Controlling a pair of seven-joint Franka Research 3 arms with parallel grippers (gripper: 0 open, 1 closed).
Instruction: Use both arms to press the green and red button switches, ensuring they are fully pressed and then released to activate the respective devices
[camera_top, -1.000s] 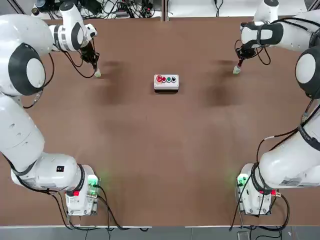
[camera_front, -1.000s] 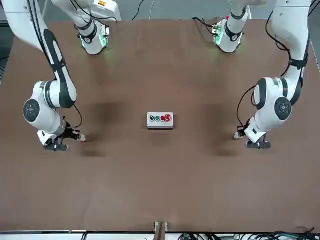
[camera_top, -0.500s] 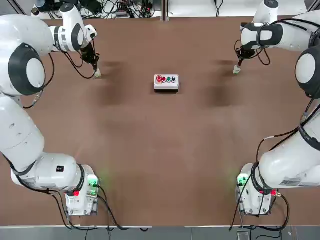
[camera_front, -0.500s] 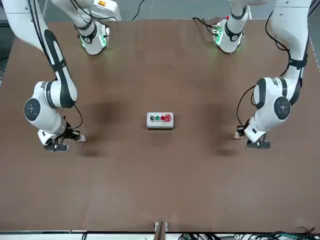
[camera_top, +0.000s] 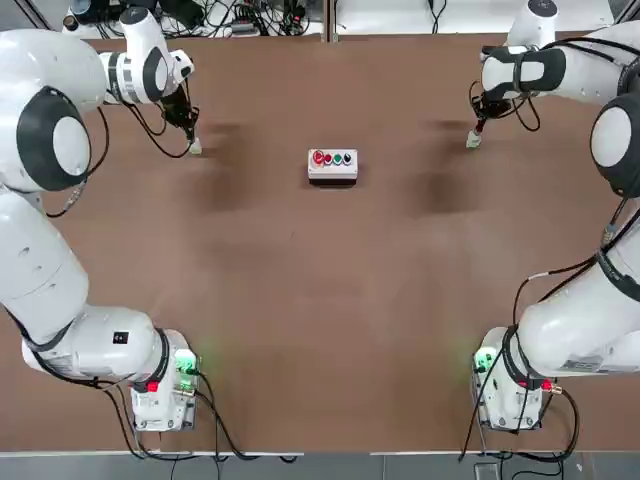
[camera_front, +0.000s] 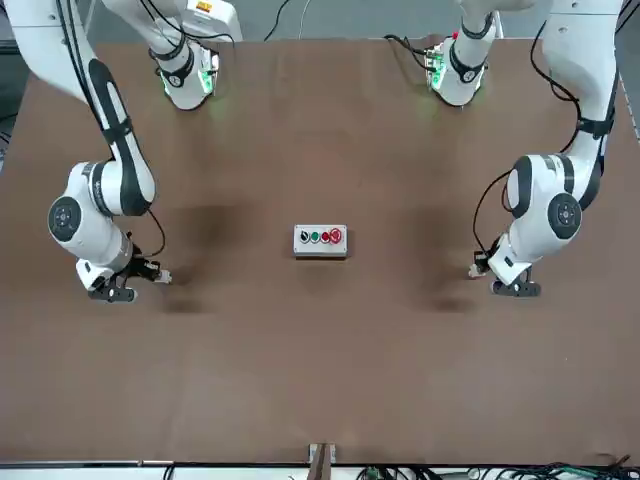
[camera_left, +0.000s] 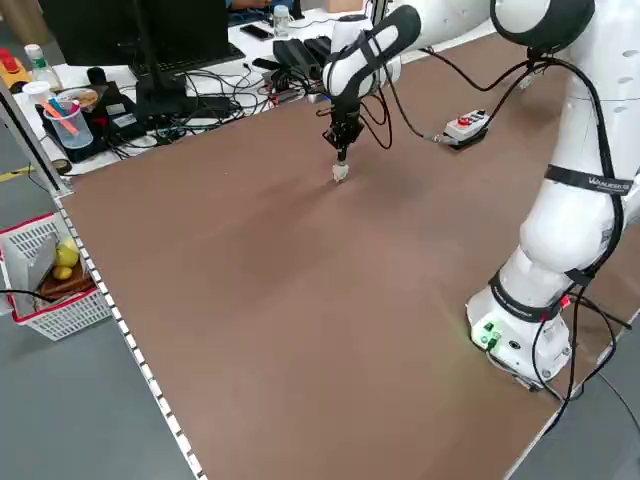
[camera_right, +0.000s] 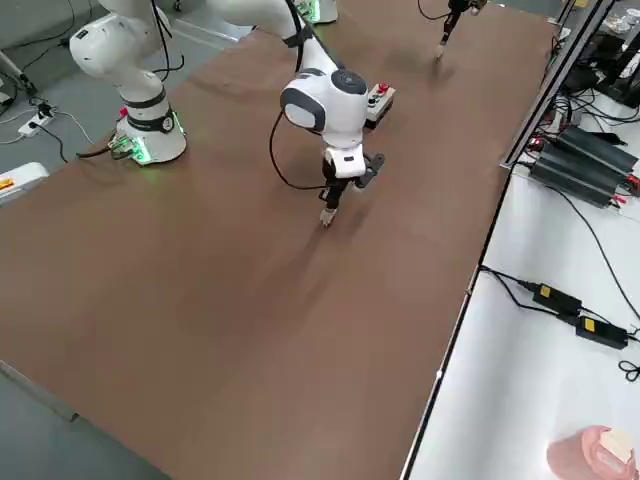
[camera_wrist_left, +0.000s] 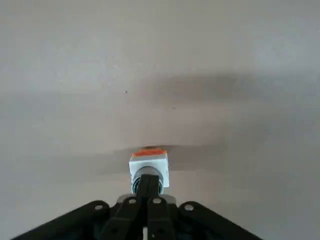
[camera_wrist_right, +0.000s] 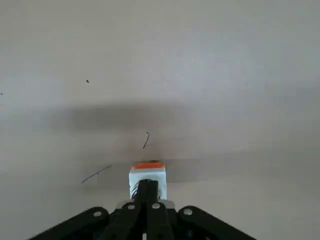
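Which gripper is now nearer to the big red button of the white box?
Left, moderately. The left gripper is off to the red button's left; the right gripper is farther, to its right. Neither touches it.

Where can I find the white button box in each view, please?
Top view: above the centre, the white button box.
Front view: near the centre.
Left side view: upper right, beside a cable.
Right side view: towards the top, right of centre.
Left wrist view: not in it.
Right wrist view: not in it.
Shared landmark: the tabletop.
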